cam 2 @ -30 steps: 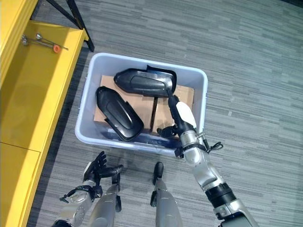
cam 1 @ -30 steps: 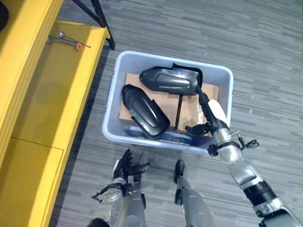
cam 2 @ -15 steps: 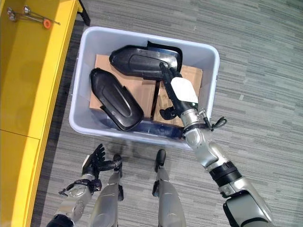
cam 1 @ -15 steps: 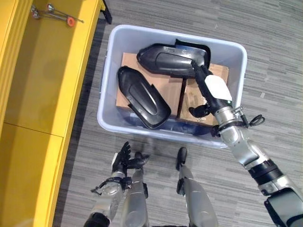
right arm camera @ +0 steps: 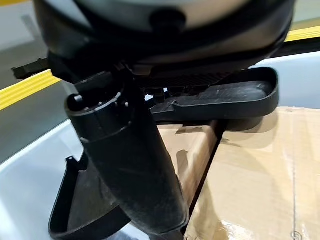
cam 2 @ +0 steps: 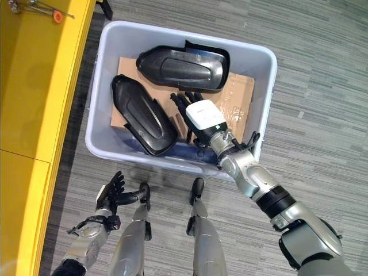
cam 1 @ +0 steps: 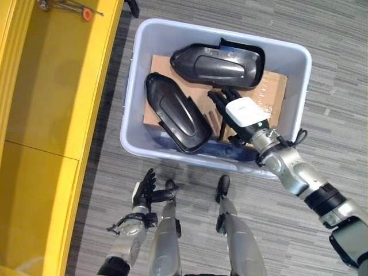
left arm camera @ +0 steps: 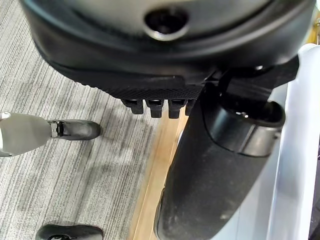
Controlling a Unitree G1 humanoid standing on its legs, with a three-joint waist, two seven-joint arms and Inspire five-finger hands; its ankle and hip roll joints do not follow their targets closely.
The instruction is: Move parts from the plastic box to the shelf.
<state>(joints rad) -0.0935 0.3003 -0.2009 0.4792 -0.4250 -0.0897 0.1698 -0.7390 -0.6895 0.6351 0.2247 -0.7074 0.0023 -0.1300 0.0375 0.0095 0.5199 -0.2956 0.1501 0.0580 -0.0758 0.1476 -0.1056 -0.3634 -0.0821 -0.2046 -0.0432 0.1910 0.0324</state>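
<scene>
Early stage — both black moulded plastic parts (cam 1: 217,64) (cam 1: 175,119) lie in the pale blue plastic box (cam 1: 138,54), the yellow shelf (cam 1: 54,92) holds none; right hand (cam 1: 237,112) reaches in, fingers (cam 1: 218,99) straight, holding nothing — left hand (cam 1: 144,192) idle, relaxed.

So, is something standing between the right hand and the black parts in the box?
Nothing visible does. The right hand, fingers straight, is inside the plastic box above the cardboard, between the far black part and the near black part, with open space to both.

No legible text, label, number or sign on anything in view.
</scene>
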